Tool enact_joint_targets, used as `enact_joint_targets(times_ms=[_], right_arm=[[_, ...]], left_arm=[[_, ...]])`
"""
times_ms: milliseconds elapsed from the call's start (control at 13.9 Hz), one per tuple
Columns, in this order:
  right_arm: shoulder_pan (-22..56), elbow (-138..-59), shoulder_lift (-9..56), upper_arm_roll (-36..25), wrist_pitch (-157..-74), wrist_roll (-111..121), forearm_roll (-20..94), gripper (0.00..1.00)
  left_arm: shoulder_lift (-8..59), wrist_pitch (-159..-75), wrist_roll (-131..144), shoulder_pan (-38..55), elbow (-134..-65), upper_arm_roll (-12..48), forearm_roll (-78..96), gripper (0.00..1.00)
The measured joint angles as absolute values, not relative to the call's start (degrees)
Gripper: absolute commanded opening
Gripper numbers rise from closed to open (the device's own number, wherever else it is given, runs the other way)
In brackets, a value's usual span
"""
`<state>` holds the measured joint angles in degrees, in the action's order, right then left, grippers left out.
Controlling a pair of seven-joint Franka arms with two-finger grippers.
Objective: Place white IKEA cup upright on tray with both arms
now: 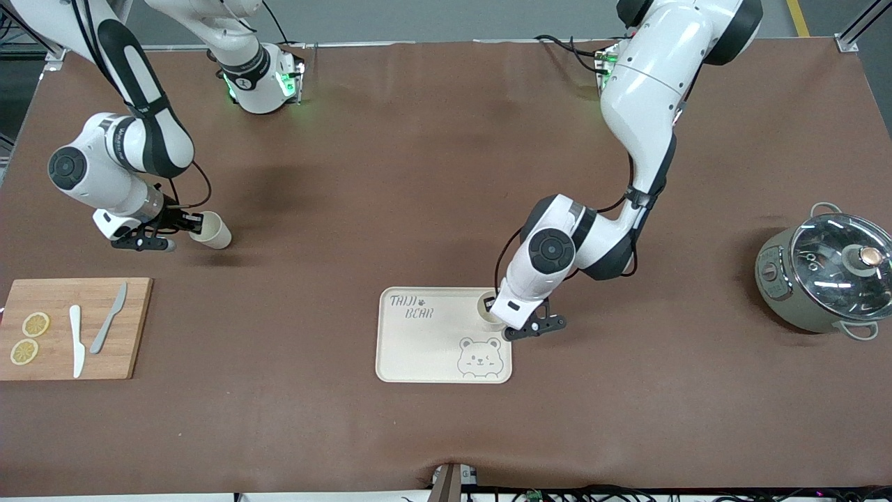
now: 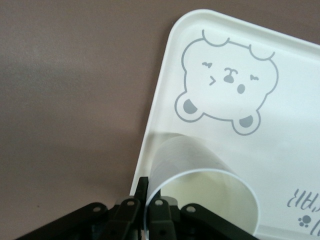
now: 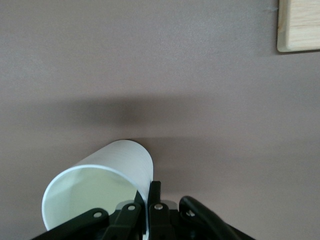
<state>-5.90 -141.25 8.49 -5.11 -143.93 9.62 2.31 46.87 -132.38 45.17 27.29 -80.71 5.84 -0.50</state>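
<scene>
I am seeing two white cups. The left gripper (image 1: 503,322) is pinching the rim of one cup (image 1: 488,311), one finger inside and one outside; that cup is standing upright on the tray (image 1: 418,348), at the tray's corner toward the left arm's end, farther from the front camera than the bear drawing (image 1: 479,358). The right gripper (image 1: 189,224) is clamping the rim of the second cup (image 1: 212,231), tilted over bare tablecloth, near the wooden cutting board (image 1: 132,328).
</scene>
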Motion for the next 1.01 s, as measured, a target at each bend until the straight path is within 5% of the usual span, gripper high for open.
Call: enact_joint_targets(times_ms=[144,289,649,1010], right_arm=[[-5.9,-140.3,8.4,-5.0,-142.0,9.6,2.3,0.0],[-5.6,-136.9,8.0,-4.9,-136.2,9.6,2.3,0.0],[-3.5,-123.1,7.3,-4.7,-121.5,9.3,5.3,0.0],[3.7,-113.7,11.6,-4.5,-119.7,-4.5,6.8,0.0]], left_arm=[[46.9,-132.4,46.0,27.7,-80.7,5.8,0.3,0.38],[47.1,-132.3,46.0,27.7,-80.7,5.8,4.3,1.0],[47.2,-132.4,46.0,27.5,-79.6,5.5,5.2,1.0],[42.7,-131.6,46.0,25.8,-78.2,5.0,5.2,1.0]])
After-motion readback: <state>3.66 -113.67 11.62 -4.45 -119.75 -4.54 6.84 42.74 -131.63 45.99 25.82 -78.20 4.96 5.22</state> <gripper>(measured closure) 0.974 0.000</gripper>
